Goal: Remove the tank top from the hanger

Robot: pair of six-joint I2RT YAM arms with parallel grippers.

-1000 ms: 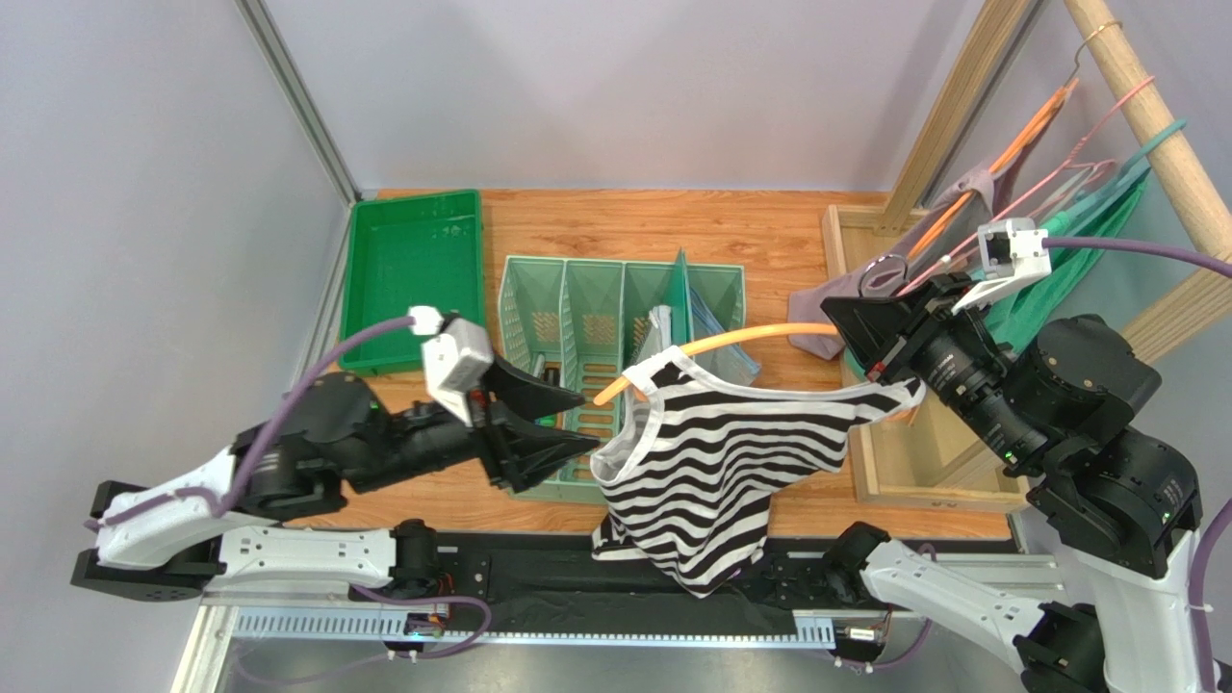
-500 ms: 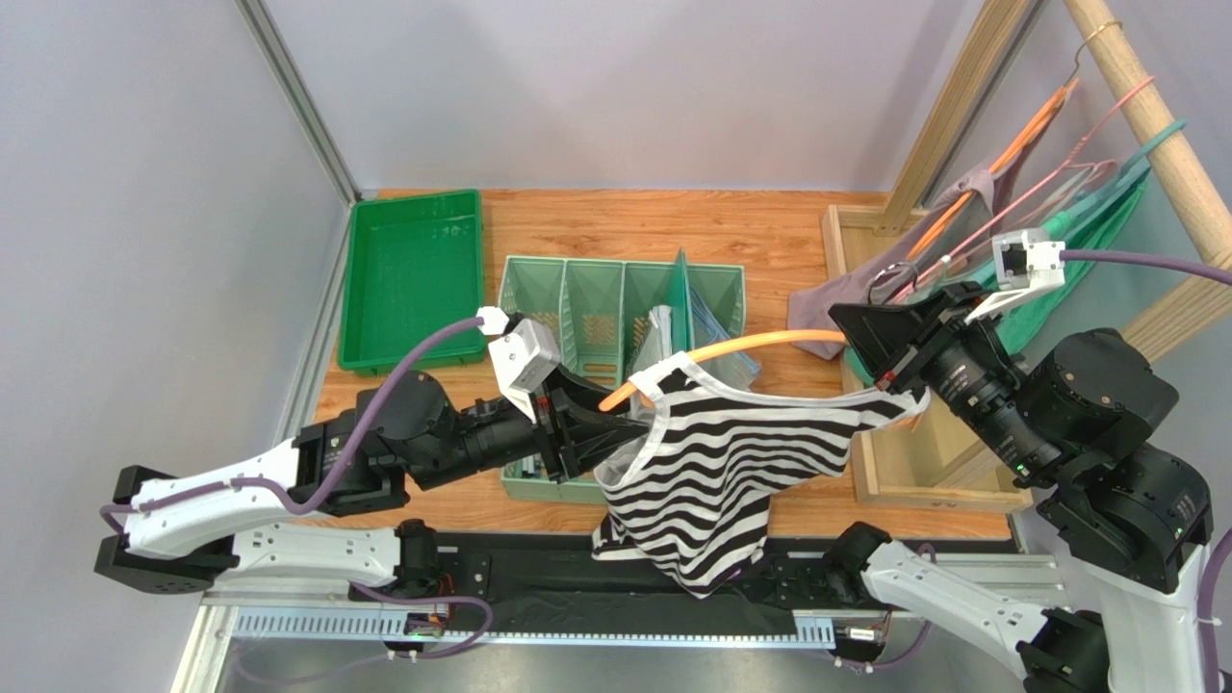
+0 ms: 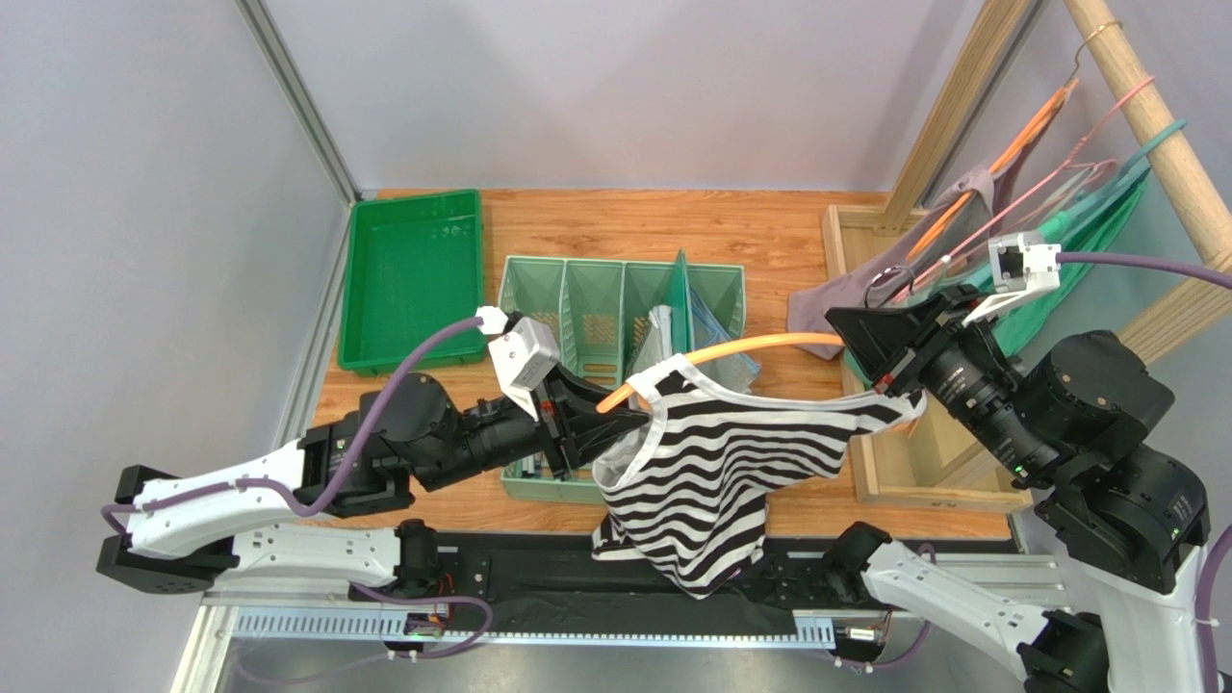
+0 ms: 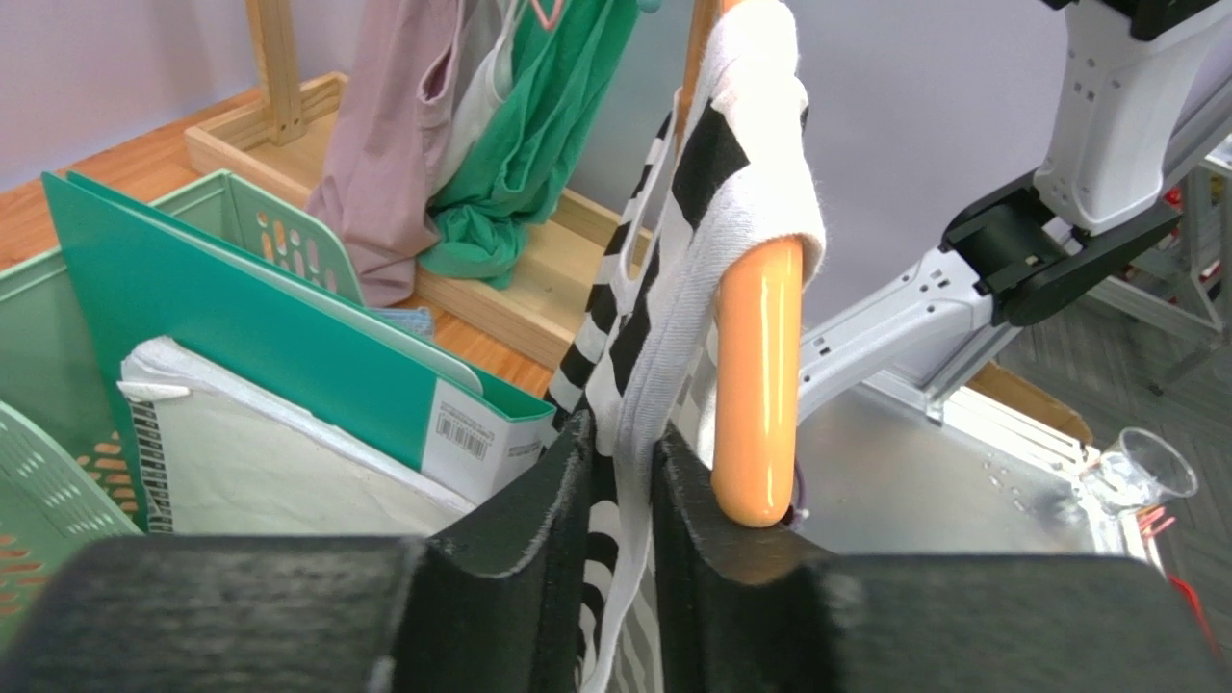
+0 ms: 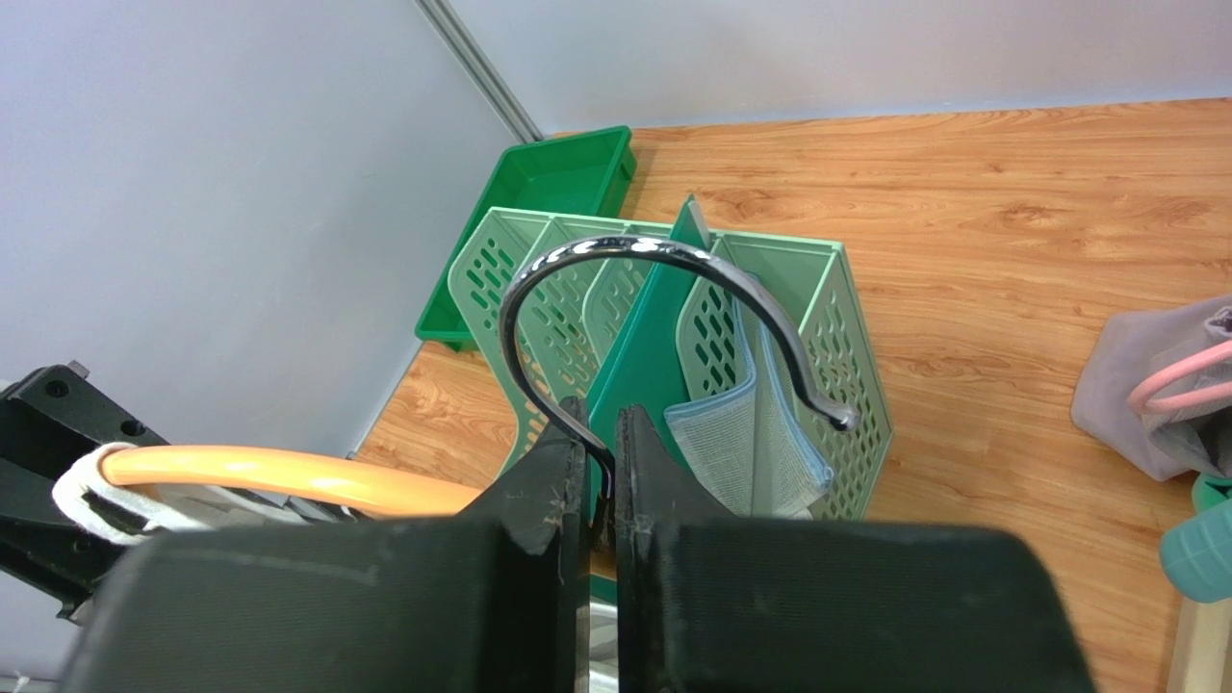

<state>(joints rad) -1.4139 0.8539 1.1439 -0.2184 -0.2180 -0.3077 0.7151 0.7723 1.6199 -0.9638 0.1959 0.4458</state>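
A black-and-white striped tank top (image 3: 723, 469) hangs on an orange hanger (image 3: 752, 344) held in the air above the table's near edge. My right gripper (image 3: 878, 344) is shut on the hanger's black metal hook (image 5: 636, 275). My left gripper (image 3: 600, 429) is shut on the tank top's white strap (image 4: 654, 390), just beside the hanger's orange end (image 4: 755, 390). The strap (image 4: 752, 159) still loops over that end. The rest of the tank top drapes down below the hanger.
A pale green divided rack (image 3: 615, 311) with folders stands behind the hanger. A dark green tray (image 3: 412, 275) lies at the back left. A wooden rail (image 3: 1157, 116) at the right carries several hangers with green and mauve garments (image 3: 1078, 238).
My left arm has swung right from beside the tank top, and its gripper has closed on the strap at the hanger's left end. The right arm and hanger have hardly moved.
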